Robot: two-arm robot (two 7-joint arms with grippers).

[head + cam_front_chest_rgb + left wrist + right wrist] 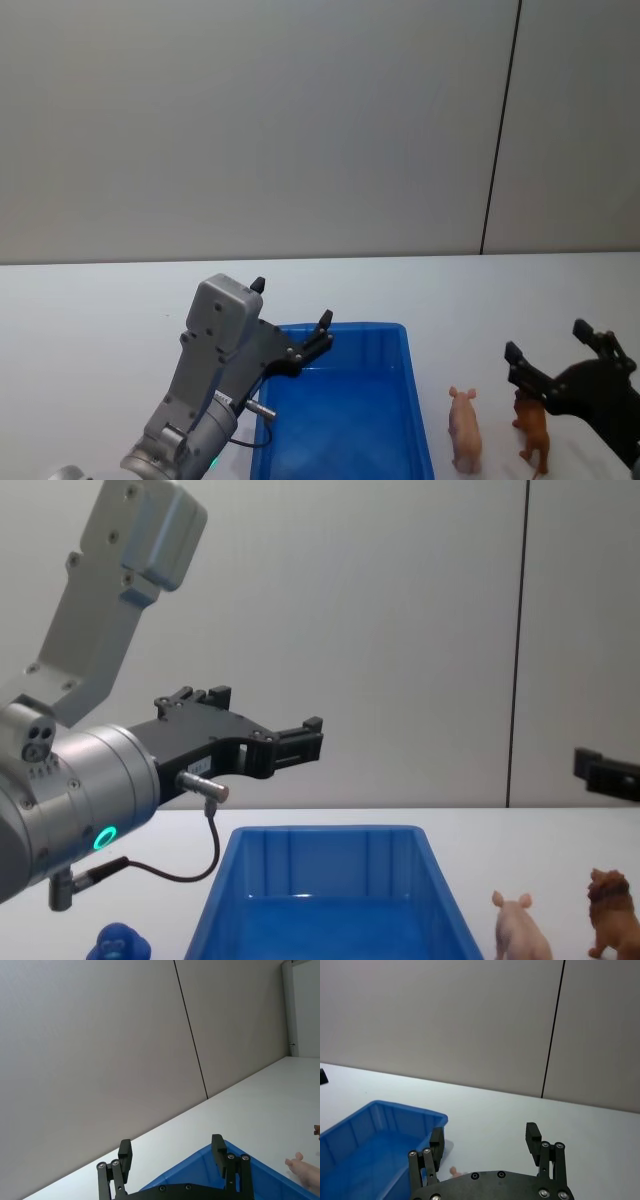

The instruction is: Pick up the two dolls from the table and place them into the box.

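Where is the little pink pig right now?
In the head view the pink pig stands on the white table on the robot's right side. It is between the blue box and the brown lion, touching neither.

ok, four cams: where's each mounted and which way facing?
Head view: high on the robot, facing forward and down at the table; left gripper and right gripper show, both open.
Chest view: lower, facing across the table to the wall; left arm looms large.
Left wrist view: behind the left gripper's fingers, facing the wall over the box's rim.
Right wrist view: behind the right gripper's fingers, facing box and wall.
Shared: head and chest both show box, pig, lion.
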